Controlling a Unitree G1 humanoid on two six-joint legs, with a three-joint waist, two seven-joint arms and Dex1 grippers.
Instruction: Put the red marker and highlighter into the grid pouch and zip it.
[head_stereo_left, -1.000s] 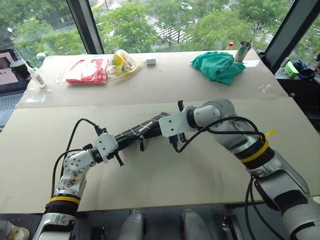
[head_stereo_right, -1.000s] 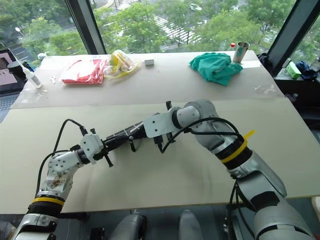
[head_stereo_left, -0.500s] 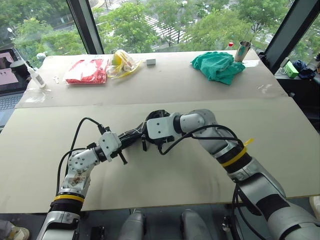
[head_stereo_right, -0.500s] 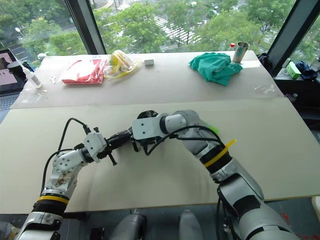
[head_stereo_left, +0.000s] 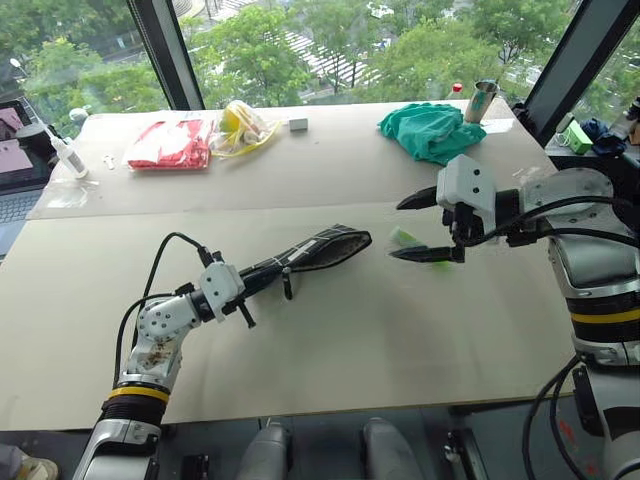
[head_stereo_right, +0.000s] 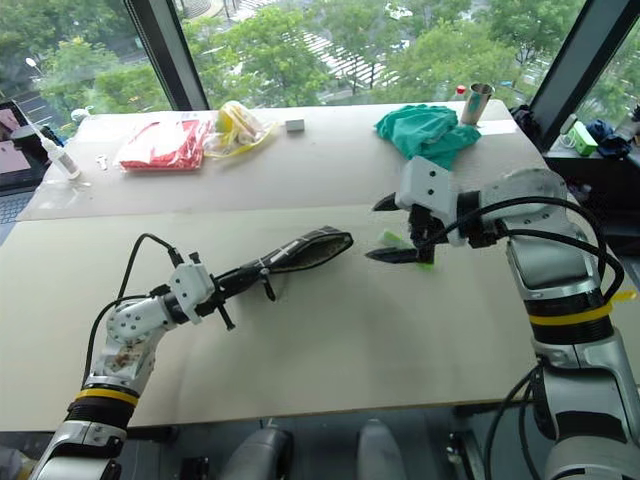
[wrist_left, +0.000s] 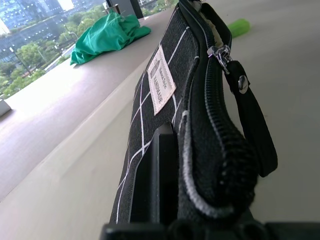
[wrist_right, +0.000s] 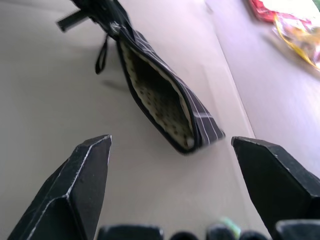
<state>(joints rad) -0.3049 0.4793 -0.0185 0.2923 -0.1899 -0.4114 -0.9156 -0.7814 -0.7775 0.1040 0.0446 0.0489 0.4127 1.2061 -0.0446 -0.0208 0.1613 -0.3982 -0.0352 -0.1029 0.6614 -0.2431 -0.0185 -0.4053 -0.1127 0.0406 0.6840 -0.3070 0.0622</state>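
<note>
My left gripper (head_stereo_left: 243, 287) is shut on one end of the grid pouch (head_stereo_left: 318, 251), a black pouch with white grid lines, and holds it level just above the table. The pouch's far end gapes open, showing a pale dotted lining (wrist_right: 159, 102). Its white label (wrist_left: 162, 80) and zipper pull cord (wrist_left: 254, 125) show up close. The highlighter (head_stereo_left: 404, 237), pale with a lime-green end, lies on the table right of the pouch mouth. My right gripper (head_stereo_left: 395, 231) hovers over it, open and holding nothing. The red marker is hidden.
At the back of the table lie a red-and-white packet (head_stereo_left: 170, 143), a yellow bag (head_stereo_left: 245, 125), a small grey block (head_stereo_left: 298, 124), a green cloth (head_stereo_left: 432, 130) and a metal cup (head_stereo_left: 484, 100). A white bottle (head_stereo_left: 68, 155) stands at the far left edge.
My right arm has swung away from the pouch mouth to the right, rising a little, and its jaws have opened wide. The left gripper still holds the pouch in place.
</note>
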